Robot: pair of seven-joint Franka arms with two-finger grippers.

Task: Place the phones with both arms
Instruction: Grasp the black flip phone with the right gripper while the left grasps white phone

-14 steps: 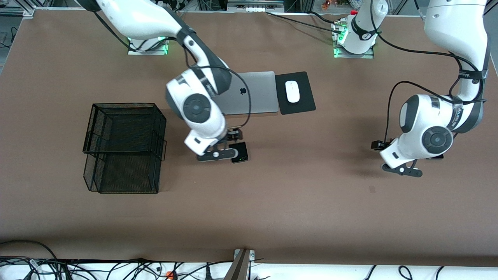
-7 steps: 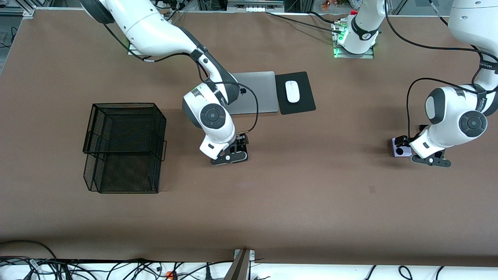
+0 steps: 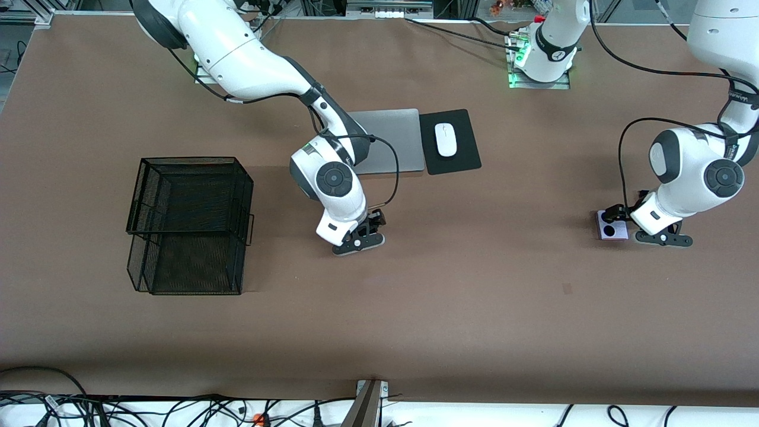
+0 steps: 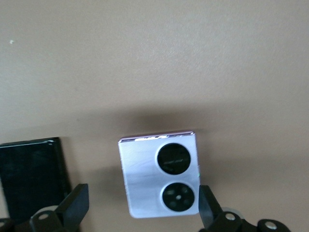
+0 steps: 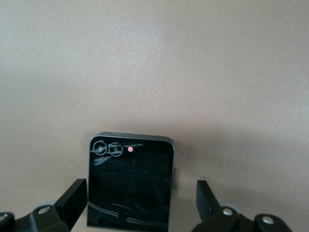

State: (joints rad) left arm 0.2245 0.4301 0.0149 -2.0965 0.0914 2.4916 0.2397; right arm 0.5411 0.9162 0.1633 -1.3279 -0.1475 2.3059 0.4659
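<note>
We see the left gripper (image 4: 140,215) straddling the lilac phone (image 4: 160,174), the right gripper (image 5: 140,212) straddling the flip phone (image 5: 129,181), both jaws wide; the slab (image 4: 31,176) lies beside the lilac phone.

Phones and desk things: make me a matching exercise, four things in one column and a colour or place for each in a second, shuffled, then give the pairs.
Things:
1. lilac-white phone
2. black flip phone
3. mouse
4. wire basket

Descriptions:
A. white, on a black pad
B. black mesh, toward the right arm's end of the table
C. lying between the open left claw's fingers
D. lying between the open right claw's fingers

Pairs: 1-C, 2-D, 3-A, 4-B
</note>
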